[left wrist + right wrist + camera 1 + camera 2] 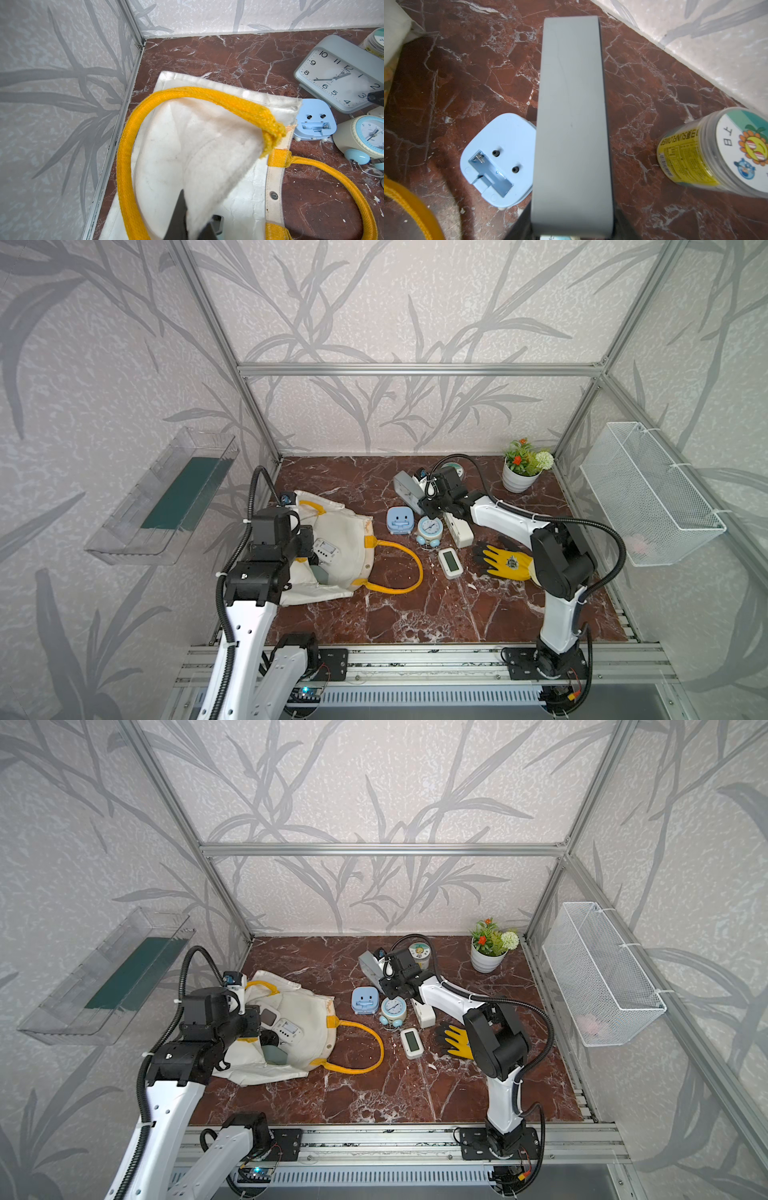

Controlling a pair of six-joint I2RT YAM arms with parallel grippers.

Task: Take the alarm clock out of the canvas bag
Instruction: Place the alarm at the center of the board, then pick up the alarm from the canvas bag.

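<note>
my right hand (571, 216), half open, grips grey clock (571, 116) outside bag (349, 531); left hand (193, 222) pinched tight on bag cloth; more clocks (289, 1029) inside.

The off-white canvas bag (345, 547), with yellow handles, lies slumped at the worktop's (415, 614) left, mouth open, clocks (325, 549) inside. A grey clock (404, 486) is outside it, farther back.

Canvas bag (345, 531) — one. Clocks outside it — four: grey clock (405, 489), blue (400, 520), twin-bell (428, 529), digital (449, 562). Cream box (459, 531), jar (419, 952), plant (523, 466), glove (505, 562): one each.
</note>
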